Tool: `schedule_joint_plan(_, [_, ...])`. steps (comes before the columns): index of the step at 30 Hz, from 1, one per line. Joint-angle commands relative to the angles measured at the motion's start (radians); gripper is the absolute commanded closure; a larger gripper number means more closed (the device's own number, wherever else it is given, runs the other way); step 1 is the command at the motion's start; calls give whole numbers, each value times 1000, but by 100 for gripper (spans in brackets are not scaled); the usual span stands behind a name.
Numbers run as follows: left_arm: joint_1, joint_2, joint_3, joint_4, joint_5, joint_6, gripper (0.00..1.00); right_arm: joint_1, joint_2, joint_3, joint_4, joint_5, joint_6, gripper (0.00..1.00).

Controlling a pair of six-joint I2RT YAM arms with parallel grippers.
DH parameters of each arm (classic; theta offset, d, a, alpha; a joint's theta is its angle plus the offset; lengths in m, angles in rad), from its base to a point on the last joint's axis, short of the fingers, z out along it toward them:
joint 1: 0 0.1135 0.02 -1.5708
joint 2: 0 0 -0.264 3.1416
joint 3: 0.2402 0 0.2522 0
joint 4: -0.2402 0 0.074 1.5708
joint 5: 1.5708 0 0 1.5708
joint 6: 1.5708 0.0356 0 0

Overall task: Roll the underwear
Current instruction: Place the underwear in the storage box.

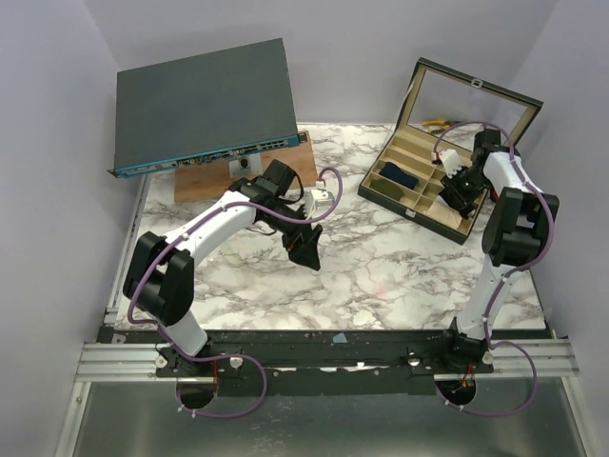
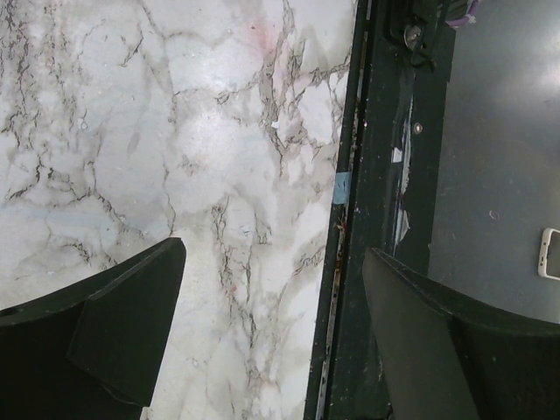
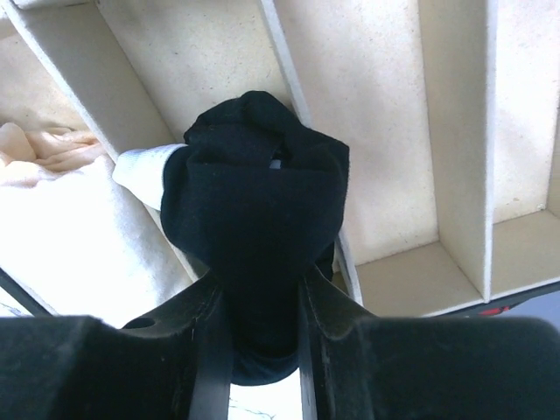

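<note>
Between the fingers of the right gripper [image 3: 262, 328] sits the underwear [image 3: 254, 201], bunched into a tight black lump, and the jaws are squeezed in on its lower end. The rest of the bundle bulges out beyond the fingertips. Just past those tips lie the pale compartments of the organizer box [image 1: 409, 211], and the lump hangs over one of the dividers [image 3: 284, 70] rather than down in a slot; I cannot tell whether it touches. Off to one side of the fingers, a cream cloth [image 3: 70, 236] fills the neighbouring compartment. A dark blue roll [image 1: 398, 176] rests in a slot well away from that gripper.

Over on the other arm, the left gripper [image 2: 273, 254] points at a slant with its jaws spread wide and nothing between them, only the marble table [image 2: 175, 131] beneath.
</note>
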Motion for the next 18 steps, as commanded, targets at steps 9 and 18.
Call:
schedule_joint_plan(9, [6,9,29,-11,17,21,12,5,40,93,-35,58,-99,82])
schedule_joint_plan(18, [8,18,33,-16,17,23,12,65,28,-62,111,146,-158,84])
